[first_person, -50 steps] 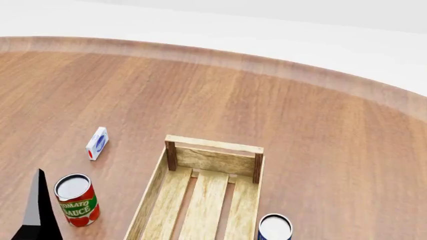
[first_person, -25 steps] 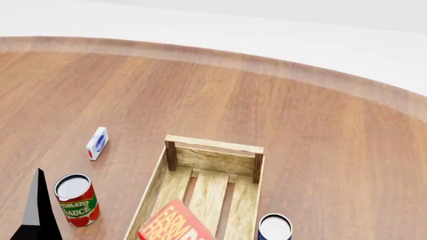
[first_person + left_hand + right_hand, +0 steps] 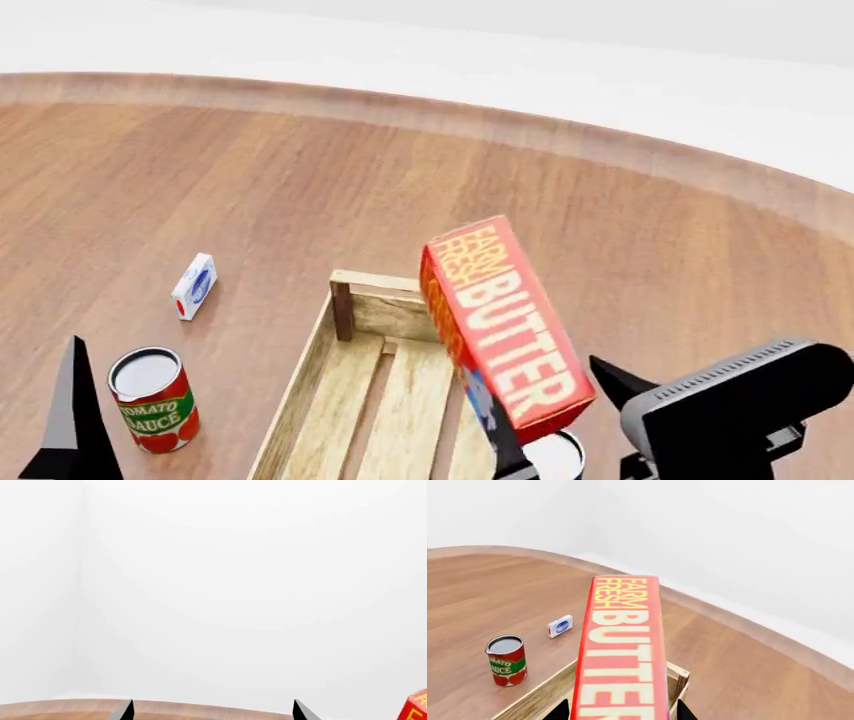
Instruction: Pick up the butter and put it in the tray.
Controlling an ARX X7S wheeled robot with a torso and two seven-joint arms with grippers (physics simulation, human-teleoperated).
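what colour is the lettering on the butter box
Pale yellow and white lettering on the red-orange butter, clearest in the right wrist view.

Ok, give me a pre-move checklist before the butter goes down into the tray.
1. Right tool shut on the butter: ok, fingers flank its lower end.
2. Butter over the tray: ok, roughly above its far right part.
3. Butter level for placing: not ok, it is tilted, one end raised.
4. Tray floor free: ok for the visible slats; the part behind the butter cannot tell.
5. Left tool out of the way: ok, open, holding nothing.
6. Blue can clear of the descent: cannot tell.
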